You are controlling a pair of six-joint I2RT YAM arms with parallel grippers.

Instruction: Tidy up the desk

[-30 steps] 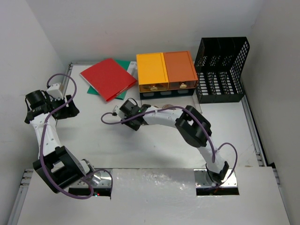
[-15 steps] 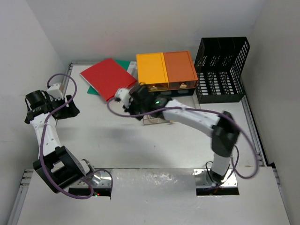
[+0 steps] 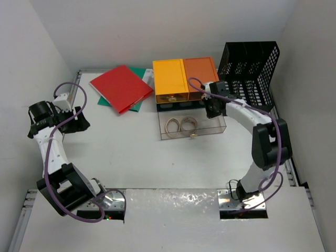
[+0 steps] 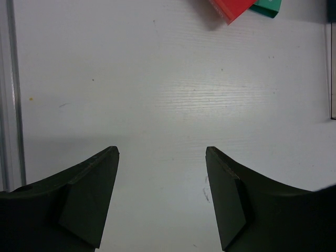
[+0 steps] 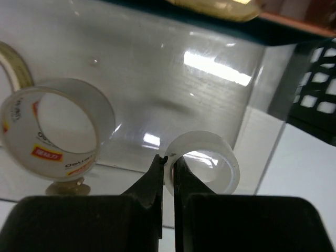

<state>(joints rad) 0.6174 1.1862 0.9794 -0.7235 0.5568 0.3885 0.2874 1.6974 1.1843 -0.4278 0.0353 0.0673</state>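
Top external: desk [image 3: 131,157] was the big white tabletop filling the frame, with rails down its sides and a red folder [image 3: 121,86] and mesh rack [image 3: 249,76] at the far edge. Step in hand, I'd judge: stowing tape in the clear drawer [image 3: 220,128] standing open below the yellow-orange box [image 3: 186,76]. Right gripper [image 5: 168,160] pinched a small clear tape roll [image 5: 229,167] by its wall over the drawer's right end, probably clear of the floor. Next move: lower it, then release inside the walls. Left gripper [image 4: 163,152] hung over bare desk at left, fingers spread.

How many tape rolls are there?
3: one roll and another lie in the open clear drawer; a third roll is pinched by the right gripper. More may be hidden.
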